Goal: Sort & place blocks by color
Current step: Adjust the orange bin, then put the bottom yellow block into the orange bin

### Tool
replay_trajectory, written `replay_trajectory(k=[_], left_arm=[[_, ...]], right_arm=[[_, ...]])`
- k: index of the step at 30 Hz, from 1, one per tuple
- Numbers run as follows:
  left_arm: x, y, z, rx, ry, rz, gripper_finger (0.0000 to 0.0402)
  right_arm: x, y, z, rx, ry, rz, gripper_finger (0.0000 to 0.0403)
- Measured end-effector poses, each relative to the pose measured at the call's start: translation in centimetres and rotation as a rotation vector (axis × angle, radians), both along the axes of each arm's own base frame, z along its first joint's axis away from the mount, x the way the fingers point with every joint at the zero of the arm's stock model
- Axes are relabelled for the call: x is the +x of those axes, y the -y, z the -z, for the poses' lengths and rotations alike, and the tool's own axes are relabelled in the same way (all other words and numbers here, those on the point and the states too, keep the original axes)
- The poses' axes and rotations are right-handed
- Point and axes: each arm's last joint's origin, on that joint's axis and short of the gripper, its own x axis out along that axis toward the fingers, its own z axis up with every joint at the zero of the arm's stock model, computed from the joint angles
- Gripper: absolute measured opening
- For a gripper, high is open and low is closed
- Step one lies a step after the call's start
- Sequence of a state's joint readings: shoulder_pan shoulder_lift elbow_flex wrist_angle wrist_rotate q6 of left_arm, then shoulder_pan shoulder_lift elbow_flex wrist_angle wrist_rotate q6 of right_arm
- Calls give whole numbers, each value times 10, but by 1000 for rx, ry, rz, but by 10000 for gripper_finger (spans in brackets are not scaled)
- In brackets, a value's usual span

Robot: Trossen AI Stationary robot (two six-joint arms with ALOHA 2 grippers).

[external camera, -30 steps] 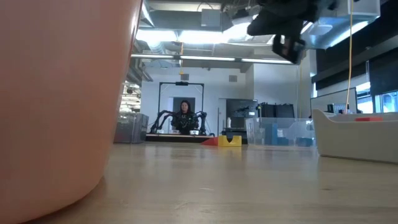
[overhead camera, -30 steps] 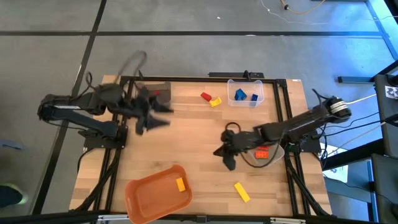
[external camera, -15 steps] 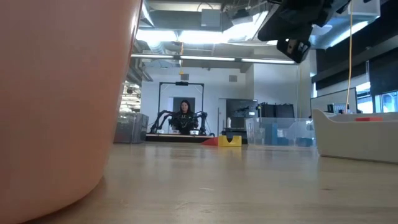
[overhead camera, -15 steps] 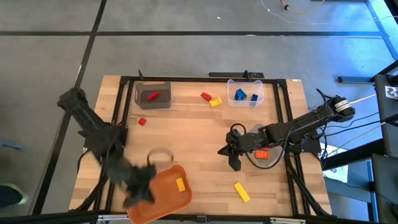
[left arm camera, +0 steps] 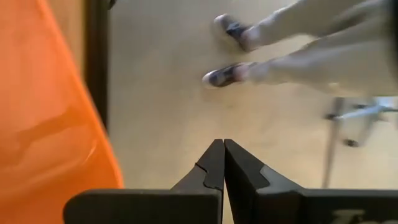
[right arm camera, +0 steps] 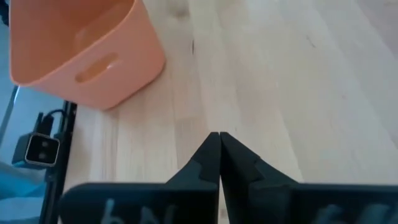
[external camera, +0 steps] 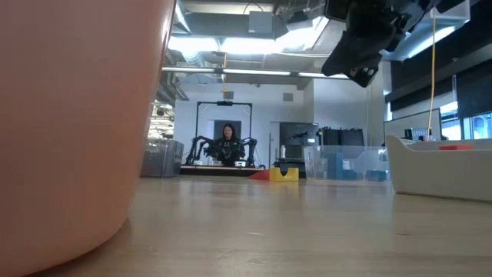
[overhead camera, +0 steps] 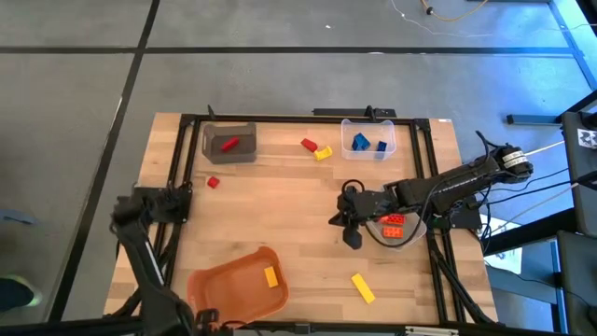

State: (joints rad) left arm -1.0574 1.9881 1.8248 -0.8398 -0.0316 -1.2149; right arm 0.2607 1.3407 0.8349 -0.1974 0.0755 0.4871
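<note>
Surface: wooden table [overhead camera: 280, 215] on a dark frame, grey floor around; we see a person seated far back in the low view.
Bins: orange bin [overhead camera: 233, 289] at 7 o'clock; dark bin [overhead camera: 244, 149] at 11; clear bin [overhead camera: 369, 147] at 1; white bin [overhead camera: 410, 238] at 3.
Sorted blocks: yellow block [overhead camera: 270, 276] in the orange bin, red block [overhead camera: 229, 144] in the dark one, two blue blocks [overhead camera: 360, 142] in the clear one, orange blocks [overhead camera: 393, 222] in the white one; we judge each bin takes one colour.
Loose blocks: red [overhead camera: 213, 182] at 10; red and yellow pair [overhead camera: 316, 148] at 12; yellow [overhead camera: 362, 288] at 5.
Right gripper [overhead camera: 350, 233]: fingers pressed together, empty, above the table just beside the white bin, arm stretched in from 3.
Left gripper [left arm camera: 222, 163]: fingers pressed together, empty, off the table edge at 7, pointing at the floor; it is still moving.
</note>
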Motion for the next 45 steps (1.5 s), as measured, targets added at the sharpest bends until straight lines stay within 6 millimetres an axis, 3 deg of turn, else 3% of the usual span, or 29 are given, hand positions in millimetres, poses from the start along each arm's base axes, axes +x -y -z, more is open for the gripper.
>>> replay_trajectory(k=[8, 23, 27, 32, 36, 40, 45], left_arm=[[0, 4, 41, 179, -169, -137, 0], [-8, -34, 40, 525, -271, -144, 0], [-11, -39, 14, 416, -230, -90, 0], [-25, -64, -46, 256, -104, -93, 0], [-26, -107, -91, 268, 115, -127, 0], [-21, -164, -122, 438, 294, -194, 0], [-24, -231, -137, 594, 462, -279, 0]], right_arm=[[-1, 0, 1, -18, -6, -16, 5], [-1, 0, 1, -19, -5, -14, 2], [0, 0, 0, -18, -4, -14, 6], [0, 0, 0, 6, 3, -42, 4], [1, 1, -1, 19, 7, -45, 3], [1, 0, -1, 33, 7, -46, 2], [2, -2, -3, 112, 14, -68, 2]])
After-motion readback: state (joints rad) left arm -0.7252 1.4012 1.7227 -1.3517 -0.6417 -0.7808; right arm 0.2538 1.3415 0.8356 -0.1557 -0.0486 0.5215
